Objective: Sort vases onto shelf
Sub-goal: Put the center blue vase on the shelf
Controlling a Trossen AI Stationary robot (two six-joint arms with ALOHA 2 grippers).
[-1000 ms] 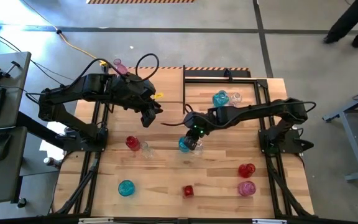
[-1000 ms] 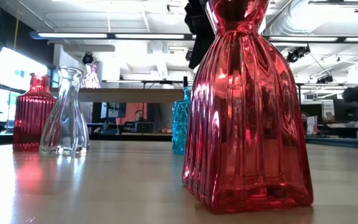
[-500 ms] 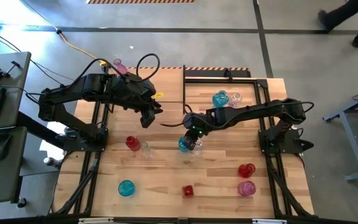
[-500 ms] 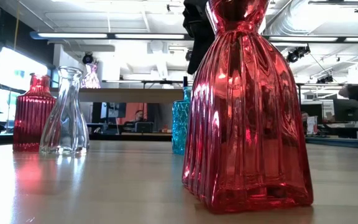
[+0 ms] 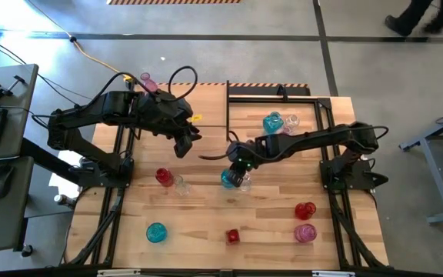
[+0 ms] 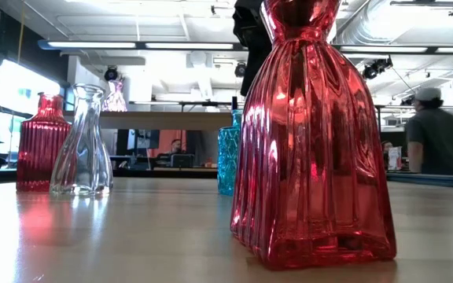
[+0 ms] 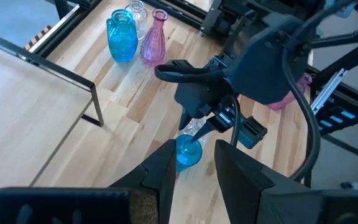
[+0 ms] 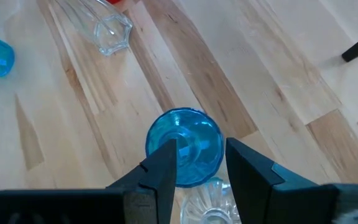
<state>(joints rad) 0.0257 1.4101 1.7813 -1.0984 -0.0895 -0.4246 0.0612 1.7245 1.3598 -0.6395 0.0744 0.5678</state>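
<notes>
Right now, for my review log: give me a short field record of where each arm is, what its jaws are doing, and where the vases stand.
right gripper: above the blue vase at mid-table, jaws straddling its mouth, not clamped
left gripper: hovering high over the table, jaws empty
clear vase: right beside the blue vase
rear group: blue, clear, pink vases together
front edge: red vase

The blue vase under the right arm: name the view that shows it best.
The right wrist view: the blue vase fills the frame between the right end effector fingers. The left wrist view and high view show it small; the low view shows it mostly hidden behind a red vase.
</notes>
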